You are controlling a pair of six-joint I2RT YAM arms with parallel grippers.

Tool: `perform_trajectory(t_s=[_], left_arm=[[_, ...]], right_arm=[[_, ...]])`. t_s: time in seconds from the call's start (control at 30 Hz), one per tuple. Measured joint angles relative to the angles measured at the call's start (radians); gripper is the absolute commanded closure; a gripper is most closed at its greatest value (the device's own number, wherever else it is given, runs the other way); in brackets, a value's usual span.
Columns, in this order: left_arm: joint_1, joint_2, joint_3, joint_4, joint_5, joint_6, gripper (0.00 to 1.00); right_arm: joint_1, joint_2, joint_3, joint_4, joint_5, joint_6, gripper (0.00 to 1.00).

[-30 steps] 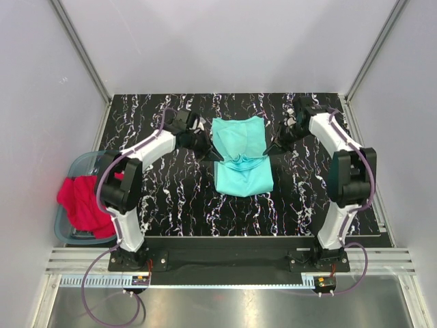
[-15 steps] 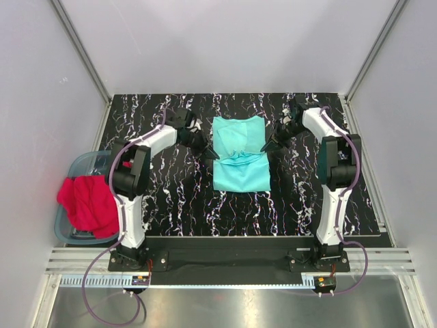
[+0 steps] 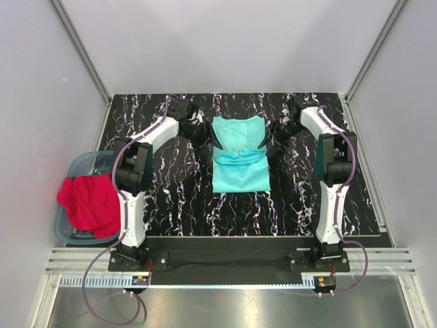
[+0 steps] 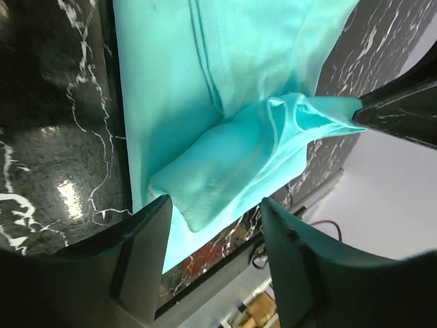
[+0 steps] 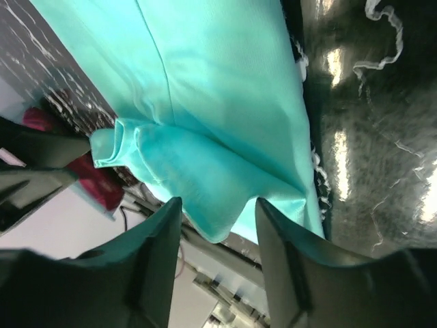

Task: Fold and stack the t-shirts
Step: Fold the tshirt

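The mint-teal t-shirt (image 3: 239, 167) lies in the middle of the black marbled table, with a loose bunched fold (image 3: 239, 154) across its width. My left gripper (image 3: 213, 139) is at the shirt's left edge and my right gripper (image 3: 265, 139) at its right edge. Both are open and hold nothing. In the left wrist view the fold's end (image 4: 205, 184) lies just ahead of the left gripper (image 4: 215, 205). In the right wrist view the cloth (image 5: 218, 102) lies ahead of the right gripper (image 5: 218, 205). The red t-shirt (image 3: 85, 201) lies crumpled in the tub.
A translucent blue-grey tub (image 3: 80, 164) sits off the table's left edge beside the left arm. Grey walls close in the back and sides. The black marbled table (image 3: 171, 198) surrounds the teal shirt on all sides.
Both grippers went from shut to open and let go of the teal shirt's folded edge. The lifted fold has settled onto the shirt, and both grippers shifted slightly toward the far side.
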Motion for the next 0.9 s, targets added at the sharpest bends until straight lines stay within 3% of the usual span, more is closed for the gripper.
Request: perform_trajectory(t_s=[0.07,0.2,0.37,0.47,0.53,0.6,0.63,0.77,0.9], left_arm=[[0.000,-0.003,0.039,-0.034,-0.035,0.039,0.37],[0.000,-0.054,0.048,-0.093,-0.113,0.116,0.37],[-0.019,-0.240,-0.100,-0.081,-0.161,0.156,0.46],[-0.066,-0.323,-0.209,-0.052,-0.149,0.148,0.54],[-0.115,-0.331,-0.256,-0.023,-0.132,0.138,0.59],[-0.158,-0.317,-0.301,0.016,-0.113,0.129,0.63],[-0.177,-0.307,-0.319,0.027,-0.103,0.126,0.63],[-0.190,-0.261,-0.352,0.062,-0.082,0.121,0.64],[-0.170,-0.227,-0.378,0.092,-0.086,0.129,0.65]], right_arm=[[-0.001,0.007,0.045,-0.016,0.041,-0.011,0.39],[-0.001,-0.020,0.088,-0.053,0.142,-0.049,0.38],[0.024,-0.193,-0.078,-0.047,0.203,-0.070,0.43],[0.082,-0.317,-0.221,-0.013,0.199,-0.055,0.55],[0.132,-0.378,-0.313,0.028,0.168,-0.032,0.69],[0.168,-0.394,-0.381,0.071,0.127,-0.010,0.75],[0.175,-0.391,-0.411,0.099,0.108,0.001,0.84],[0.168,-0.351,-0.471,0.151,0.079,0.017,0.96],[0.155,-0.323,-0.513,0.213,0.058,0.012,0.98]])
